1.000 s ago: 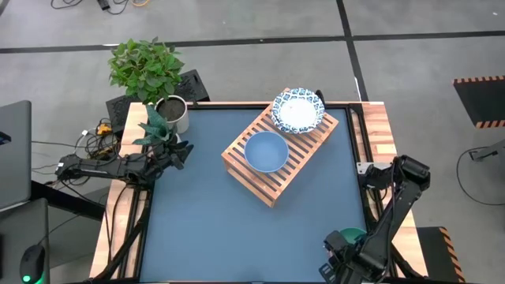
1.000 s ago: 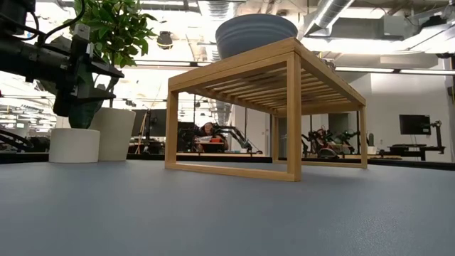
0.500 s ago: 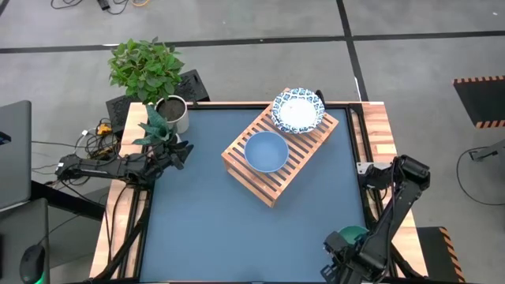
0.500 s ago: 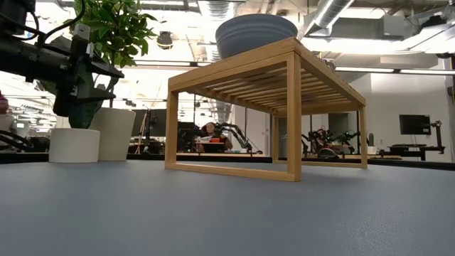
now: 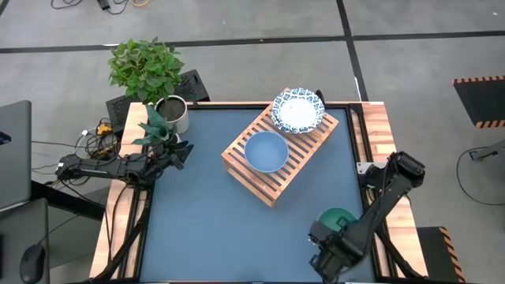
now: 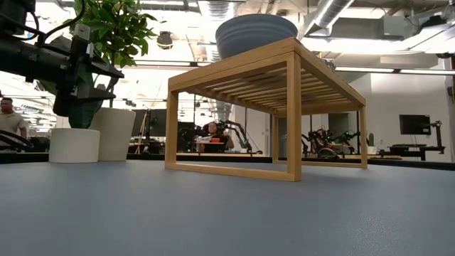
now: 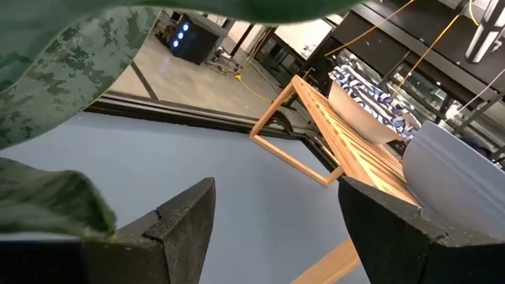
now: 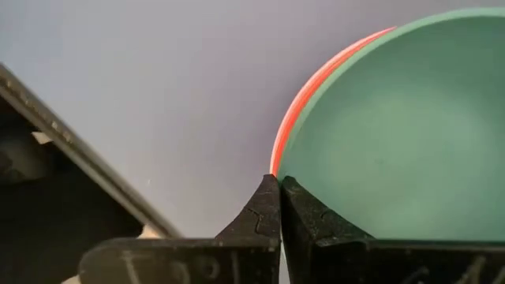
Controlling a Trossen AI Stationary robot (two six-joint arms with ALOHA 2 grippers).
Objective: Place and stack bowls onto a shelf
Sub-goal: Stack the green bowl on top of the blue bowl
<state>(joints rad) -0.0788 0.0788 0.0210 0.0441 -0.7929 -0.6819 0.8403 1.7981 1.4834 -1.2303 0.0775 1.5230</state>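
A green bowl [image 5: 339, 216] nested in a pink-red bowl [image 8: 286, 118] sits at my right gripper [image 5: 329, 231], near the table's near right corner; that gripper [image 8: 277, 183] is shut on their rims. The wooden shelf [image 5: 292, 162] stands slantwise on the far half of the table. On its slats rest a plain blue bowl [image 5: 266, 151] and a blue-and-white patterned bowl [image 5: 298, 109]. My left gripper [image 5: 182, 152] waits open by the table's left edge, beside the potted plants, touching nothing. My right gripper pinches the stacked bowls at their rim [image 8: 274, 162]. One finger [image 8: 304, 217] lies over the green bowl's inside and the other [image 8: 256, 217] outside the pink-red edge. Whether the bowls are lifted clear of the table, I cannot tell.
Two potted plants [image 5: 150, 75] stand at the far left corner, their leaves [image 7: 47, 197] close to my left gripper. The blue tabletop [image 5: 205, 221] lies bare between the shelf and the near edge. A person [image 6: 8, 117] shows in the room beyond the table.
My right gripper, shut on the green and pink-red bowls, has moved from the near right corner toward the table's left and a little toward the far edge, carrying the bowls farther over the tabletop. The left arm and the shelf's bowls have kept still.
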